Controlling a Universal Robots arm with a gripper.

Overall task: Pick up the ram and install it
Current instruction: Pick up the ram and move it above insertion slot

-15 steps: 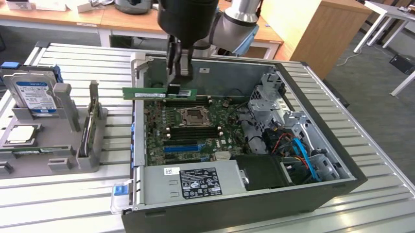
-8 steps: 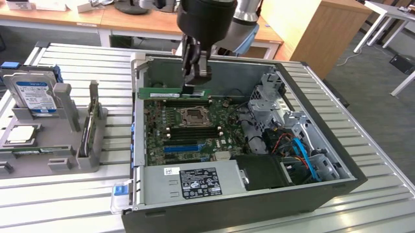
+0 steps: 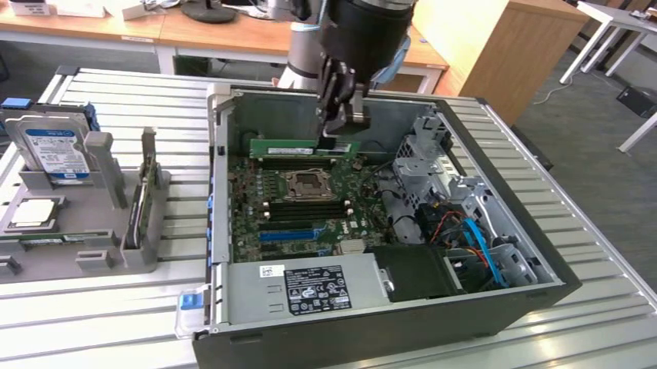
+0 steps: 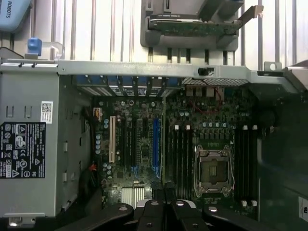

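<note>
The end effector [image 3: 337, 141] is clenched on the ram [image 3: 288, 146], held level on edge, with the motherboard [image 3: 246, 219] below it inside the open case [image 3: 534, 254].

On my exterior feed, a ribbed metal table [image 3: 113, 315] of long silver slats carries everything. I count two large things sitting directly on it. An open black computer case [image 3: 359, 342] lies on its side from the centre out toward four o'clock. A grey parts holder [image 3: 77, 261] sits at nine o'clock, with bare slats showing between them.
</note>
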